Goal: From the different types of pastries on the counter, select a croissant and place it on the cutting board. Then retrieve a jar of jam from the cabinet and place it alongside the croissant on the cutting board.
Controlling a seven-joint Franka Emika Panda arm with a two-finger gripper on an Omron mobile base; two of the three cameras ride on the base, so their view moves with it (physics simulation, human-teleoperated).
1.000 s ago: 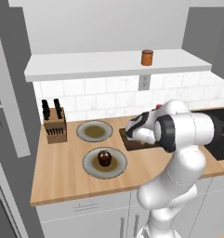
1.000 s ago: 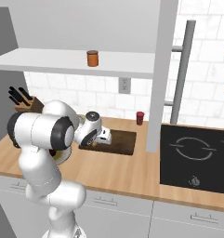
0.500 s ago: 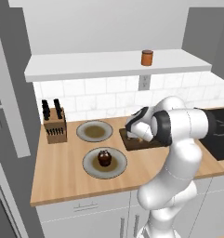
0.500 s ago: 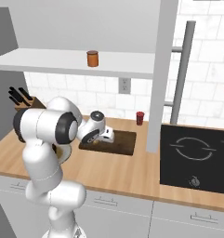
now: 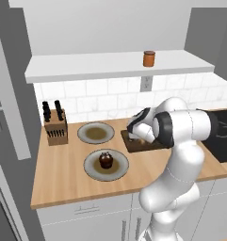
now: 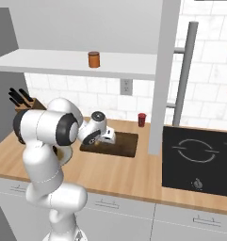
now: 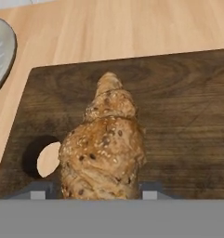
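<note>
So we've got the pale golden-tan seeded croissant [image 7: 104,148] lying flat on the dark brown rectangular wooden cutting board [image 7: 178,116], close to the end with the round hang-hole, and our gripper [image 7: 95,189] sits right down over it with a fingertip either side of the fat end. The fingers look slightly apart, flanking the pastry, but we honestly can't tell whether they're pinching it or have let go. Handling-wise we'd guess this thing is super light, flaky and squashy, so a hard squeeze would crush it; the thick middle is the sensible place to hold, across its width, not the thin pointy tip. The small orange cylindrical jar with the dark brown lid [image 5: 149,58] is up on the long white shelf board of the cabinet [image 5: 86,70], well apart from the board. That one we'd expect to be rigid, smooth and a bit slippery, heavier too, so grab it around the body below the lid. Count time: one croissant, one dark chocolate-brown round cupcake [image 5: 105,160] on one of the two round grey-brown plates [image 5: 95,133], one cutting board, one orange jar, one small red canister [image 6: 141,119] at the back wall, one wooden knife block [image 5: 55,129], all on the light tan wood-grain surface [image 5: 63,183] apart from the jar.
</note>
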